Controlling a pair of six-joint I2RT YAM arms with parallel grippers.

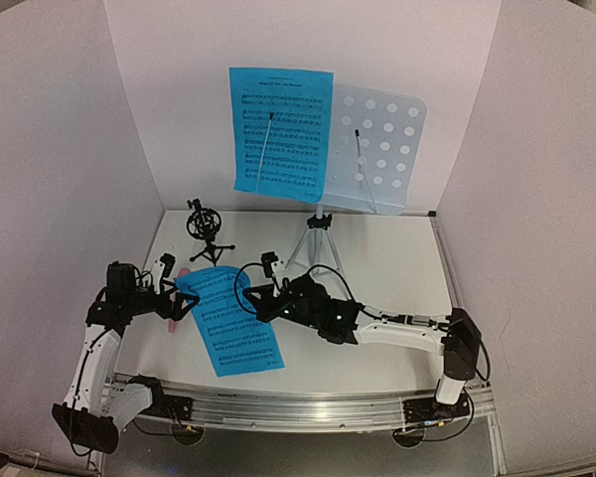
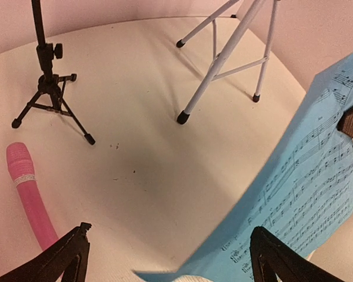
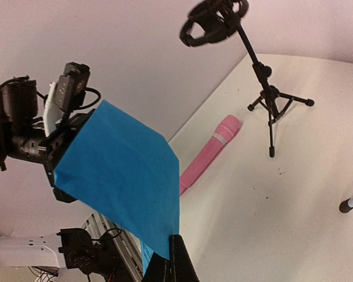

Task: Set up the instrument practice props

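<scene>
The pale-blue music stand stands at the back on its silver tripod. One blue page rests on its left half. My right gripper is shut on the second blue page and holds it tilted above the table; in the right wrist view the shut gripper pinches the page's edge. My left gripper is open, with that page's corner lying between its jaws. The pink microphone lies flat beside it. The black mic holder stands empty at the back left.
White walls close in the table at the back and on both sides. The stand's tripod legs spread just behind my right gripper. A metal rail runs along the near edge.
</scene>
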